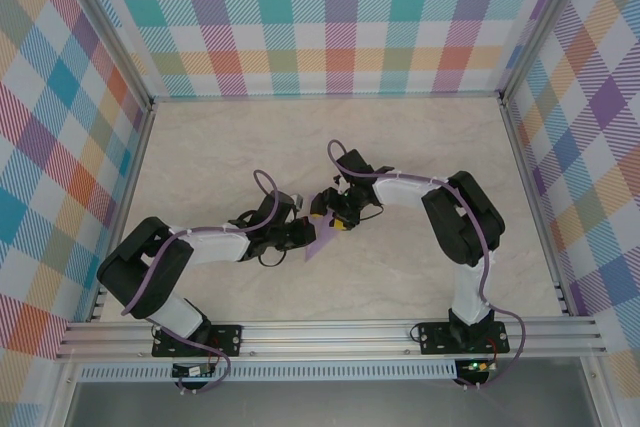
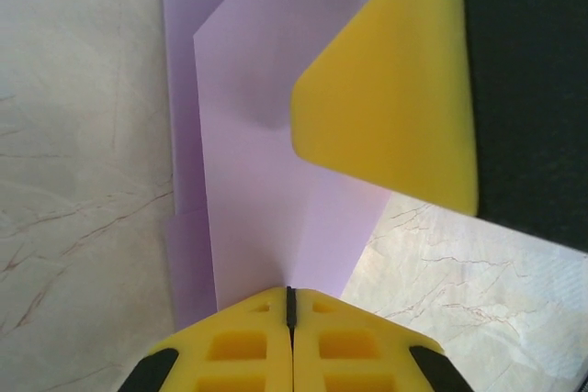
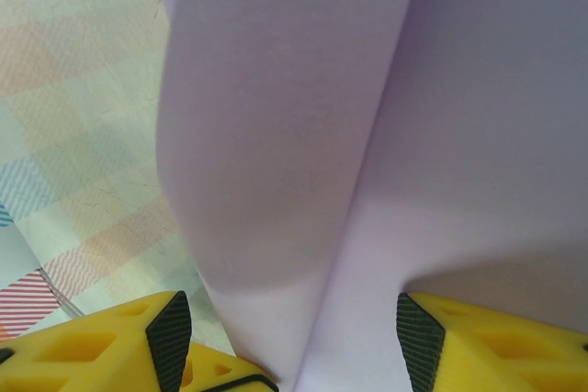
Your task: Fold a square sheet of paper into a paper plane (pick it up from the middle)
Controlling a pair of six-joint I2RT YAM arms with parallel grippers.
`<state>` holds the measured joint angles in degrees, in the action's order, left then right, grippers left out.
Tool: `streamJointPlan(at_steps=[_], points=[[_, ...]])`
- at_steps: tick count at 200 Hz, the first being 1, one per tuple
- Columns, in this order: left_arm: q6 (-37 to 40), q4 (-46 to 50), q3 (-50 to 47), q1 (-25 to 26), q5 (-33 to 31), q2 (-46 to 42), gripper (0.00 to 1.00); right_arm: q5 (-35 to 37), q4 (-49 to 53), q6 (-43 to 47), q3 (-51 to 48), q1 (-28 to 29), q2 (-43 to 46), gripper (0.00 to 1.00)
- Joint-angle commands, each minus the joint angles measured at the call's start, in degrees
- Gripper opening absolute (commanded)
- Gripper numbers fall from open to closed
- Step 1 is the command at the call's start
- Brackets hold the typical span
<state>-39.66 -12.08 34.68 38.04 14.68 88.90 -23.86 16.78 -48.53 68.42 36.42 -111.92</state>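
The lavender sheet of paper [image 1: 321, 242] is folded into layers and rests as a small pointed triangle between the two grippers at mid-table. My left gripper [image 2: 291, 305] is shut on its lower edge, yellow fingers pressed together, with the paper [image 2: 266, 135] fanning upward from the pinch. In the top view the left gripper [image 1: 303, 235] is just left of the paper. My right gripper [image 1: 336, 209] is above and to its right. The right gripper [image 3: 285, 328] stands open, its black pads [image 3: 171, 330] wide apart, and the creased paper [image 3: 367, 135] runs between them. One of its yellow fingers [image 2: 395, 98] overlaps the paper.
A pale marble-patterned tabletop [image 1: 420, 277] lies all round the arms. Plaid walls [image 1: 300, 17] enclose the back and both sides, and an aluminium rail [image 1: 330, 332] runs along the near edge by the arm bases.
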Motion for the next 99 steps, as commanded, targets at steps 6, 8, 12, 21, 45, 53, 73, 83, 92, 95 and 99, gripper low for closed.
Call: streamJointPlan(at_steps=[6,8,12,21,45,53,73,83,92,95,99], points=[[0.17,1.53,0.94,-0.86,-1.01,0.83,0.05,4.11,4.38,2.19,-2.51,0.23,-0.94,0.64],[0.12,1.53,0.95,-0.91,-1.04,0.83,0.05,4.18,4.53,2.28,-2.51,0.23,-0.87,0.64],[0.18,1.52,0.92,-0.94,-1.05,0.85,0.05,4.40,4.81,2.38,-2.47,0.20,-0.78,0.64],[0.18,1.44,1.01,-0.95,-1.06,0.84,0.05,5.06,5.37,2.55,-2.51,0.23,-0.69,0.63],[0.22,1.48,1.08,-1.04,-0.92,0.77,0.05,6.86,7.27,2.90,-2.09,0.23,-1.10,0.59],[0.24,1.53,1.10,-1.04,-0.97,0.75,0.05,7.22,7.83,3.00,-1.93,0.22,-1.48,0.57],[0.29,1.53,1.10,-1.13,-0.64,0.66,0.05,7.59,8.26,3.00,-1.64,0.18,-2.35,0.55],[0.30,1.36,1.10,-1.13,-0.38,0.51,0.05,7.85,8.88,3.01,-1.17,0.23,-2.91,0.54],[0.27,1.31,1.10,-1.13,-0.20,0.24,0.05,8.20,9.49,3.00,-0.61,0.23,-3.51,0.54],[0.21,1.36,1.10,-1.08,-0.16,0.11,0.06,8.25,9.69,3.00,-0.39,0.23,-3.70,0.54],[0.27,1.35,1.10,-1.13,0.03,-0.06,0.06,8.36,10.00,3.01,-0.17,0.23,-3.94,0.53]])
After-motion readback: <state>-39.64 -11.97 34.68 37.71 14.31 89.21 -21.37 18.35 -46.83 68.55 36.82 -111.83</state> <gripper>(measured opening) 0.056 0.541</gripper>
